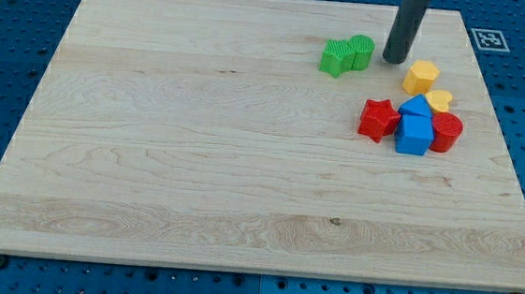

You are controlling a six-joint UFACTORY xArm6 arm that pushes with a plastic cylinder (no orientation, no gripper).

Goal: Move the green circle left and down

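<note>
The green circle (362,52) is a small green cylinder near the view's top right, touching a green star-shaped block (337,58) on its left. My tip (394,60) is the lower end of the dark rod, just right of the green circle, with a small gap between them.
A yellow hexagon block (422,77) and a yellow heart-like block (440,100) lie right of the tip. Below them is a cluster: red star (377,118), blue blocks (415,129), red cylinder (447,132). The wooden board (196,161) rests on a blue pegboard table.
</note>
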